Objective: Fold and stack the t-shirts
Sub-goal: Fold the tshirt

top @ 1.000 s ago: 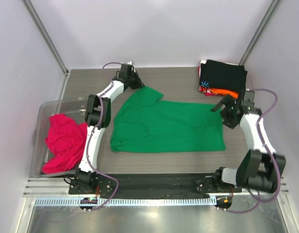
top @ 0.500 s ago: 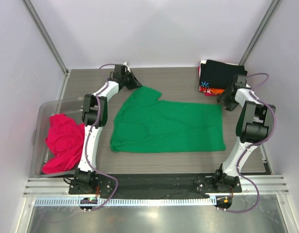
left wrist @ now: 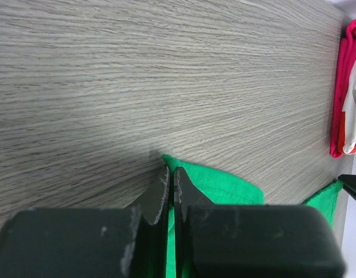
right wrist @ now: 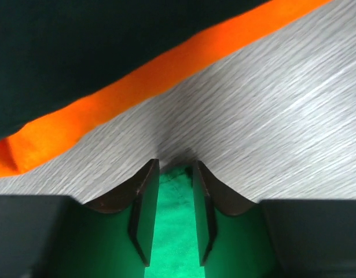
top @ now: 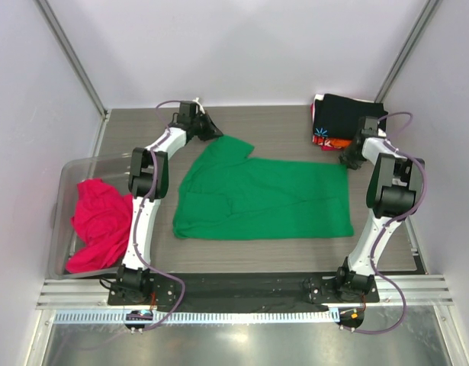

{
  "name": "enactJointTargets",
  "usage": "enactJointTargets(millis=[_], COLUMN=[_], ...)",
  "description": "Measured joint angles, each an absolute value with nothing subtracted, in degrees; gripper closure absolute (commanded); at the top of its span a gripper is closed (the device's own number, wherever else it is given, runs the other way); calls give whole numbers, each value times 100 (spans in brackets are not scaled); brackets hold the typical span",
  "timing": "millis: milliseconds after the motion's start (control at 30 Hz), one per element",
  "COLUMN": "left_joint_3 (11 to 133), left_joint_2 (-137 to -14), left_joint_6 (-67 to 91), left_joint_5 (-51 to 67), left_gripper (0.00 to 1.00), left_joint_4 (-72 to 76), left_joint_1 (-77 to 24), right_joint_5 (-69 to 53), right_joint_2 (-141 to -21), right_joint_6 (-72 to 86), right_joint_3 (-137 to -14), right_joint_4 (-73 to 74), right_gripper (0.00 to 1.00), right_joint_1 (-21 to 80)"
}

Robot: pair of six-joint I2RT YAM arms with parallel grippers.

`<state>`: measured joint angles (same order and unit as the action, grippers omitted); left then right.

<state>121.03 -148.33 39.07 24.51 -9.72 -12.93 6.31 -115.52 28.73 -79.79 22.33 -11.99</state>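
Near-left: pink t-shirt [top: 97, 225] lying crumpled in bin [top: 60, 221], waiting unfolded. Centre: green t-shirt [top: 272, 202] lying spread flat on tabletop [top: 280, 130], no fold showing yet. Left gripper [left wrist: 171, 172] pinching far-left corner, clenched on cloth. Right gripper [right wrist: 175, 169] straddling far-right corner, fingers narrowly apart, not clamping yet by my read. Far-right: folded stack [top: 345, 118] sitting done, its orange edge just beyond right gripper, so tight there. Fold path toward near edge looking open.

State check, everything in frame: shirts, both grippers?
green shirt: spread out flat, unfolded
pink shirt: crumpled in bin
black shirt: folded, atop orange shirt
left gripper: jaws shut on green shirt's corner
right gripper: jaws open, straddling green shirt's corner
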Motion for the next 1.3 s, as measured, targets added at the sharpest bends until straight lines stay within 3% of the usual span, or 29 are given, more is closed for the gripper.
enactJointTargets(millis=[100,200,700,1000,1300], left_joint_3=[12101,12101,12121,10733,9107], left_joint_2=[-14833,-14835,-14556,-12674,-10903], left_joint_6=[3907,3909,4007,3824,3568], left_joint_5=[2451,2456,2237,1966,1422], left_gripper=[100,100,100,100,100], left_joint_4=[-969,-969,-1874,-2408,-2602], left_joint_1=[-1293,-1293,-1282,-1313,-1592], right_joint_5=[668,716,458,128,-38], right_joint_2=[-11542,-11542,-10938,-9579,-9400], right_joint_6=[2871,2853,2827,2683,2668], right_joint_3=[-7911,-7874,-7854,-7465,-6941], right_joint_4=[2115,2045,2386,2410,2561], right_gripper=[77,99,99,99,99], right_joint_1=[-1140,-1118,-1094,-1092,-1094])
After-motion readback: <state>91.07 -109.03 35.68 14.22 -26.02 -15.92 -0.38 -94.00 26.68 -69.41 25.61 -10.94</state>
